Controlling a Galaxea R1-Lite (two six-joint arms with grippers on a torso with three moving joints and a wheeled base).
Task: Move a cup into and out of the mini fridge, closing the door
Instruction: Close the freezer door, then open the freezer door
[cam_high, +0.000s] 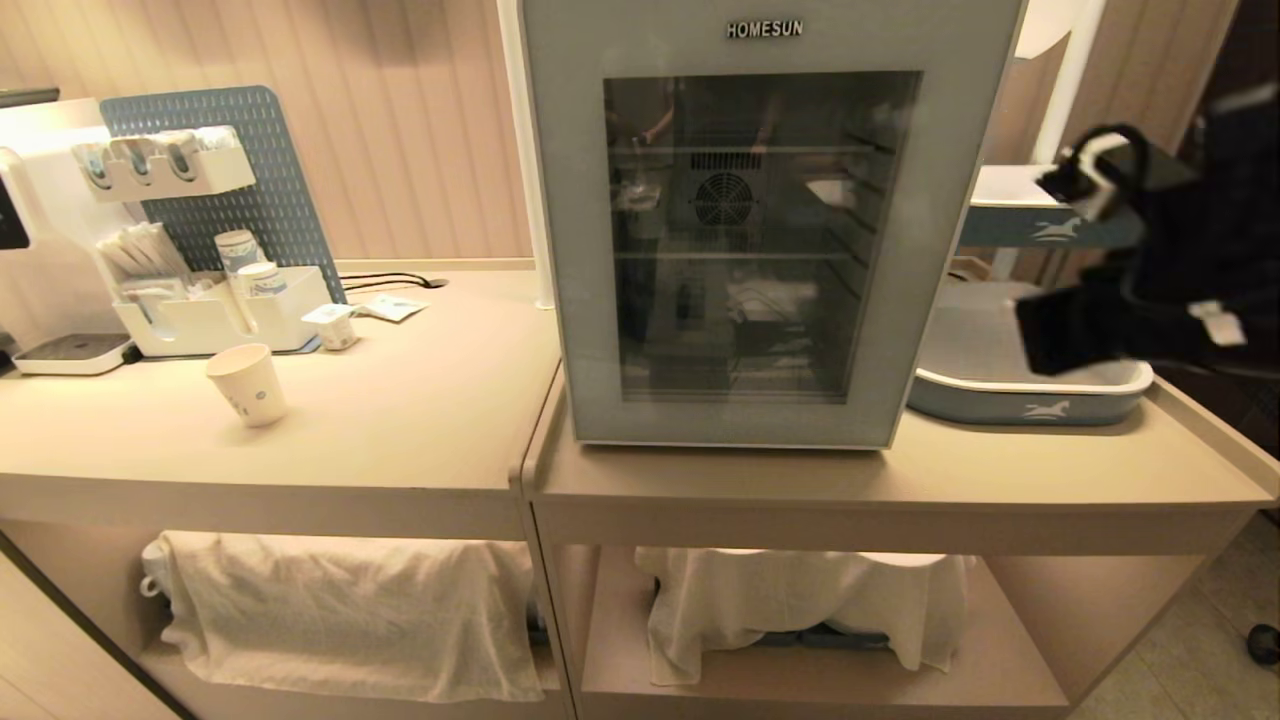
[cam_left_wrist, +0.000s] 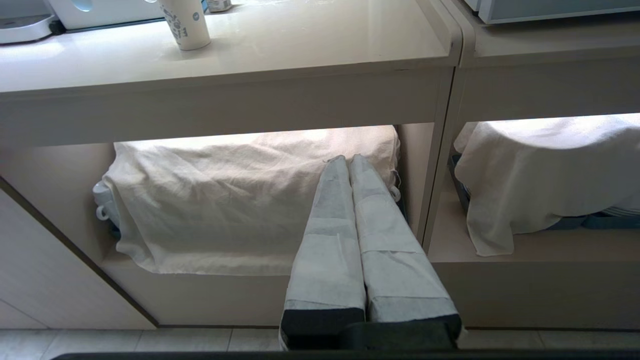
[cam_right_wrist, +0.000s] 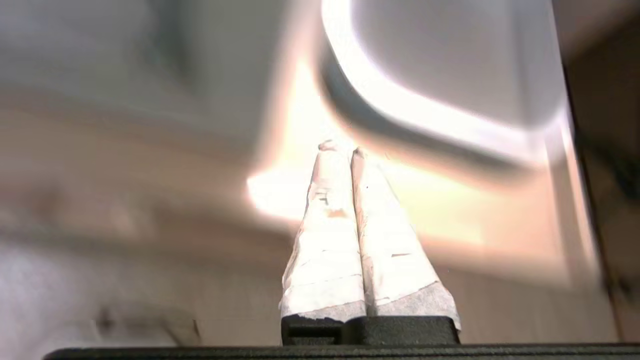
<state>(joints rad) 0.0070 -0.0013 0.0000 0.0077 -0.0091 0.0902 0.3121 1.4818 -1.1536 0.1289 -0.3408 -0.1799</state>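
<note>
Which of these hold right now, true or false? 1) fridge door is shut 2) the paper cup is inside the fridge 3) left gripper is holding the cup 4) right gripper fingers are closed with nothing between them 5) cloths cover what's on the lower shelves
1) True. The pale grey door with the dark glass window sits flush on the boxy white HOMESUN mini fridge.
2) False. The small tapered white paper cup stands upright on the beige counter, left of the fridge.
3) False. The left gripper is shut on nothing, low in front of the cloth-covered lower shelf.
4) True. The right gripper is shut and empty, over the counter by a grey tray.
5) True. White cloths drape over both shelves' contents.
</note>
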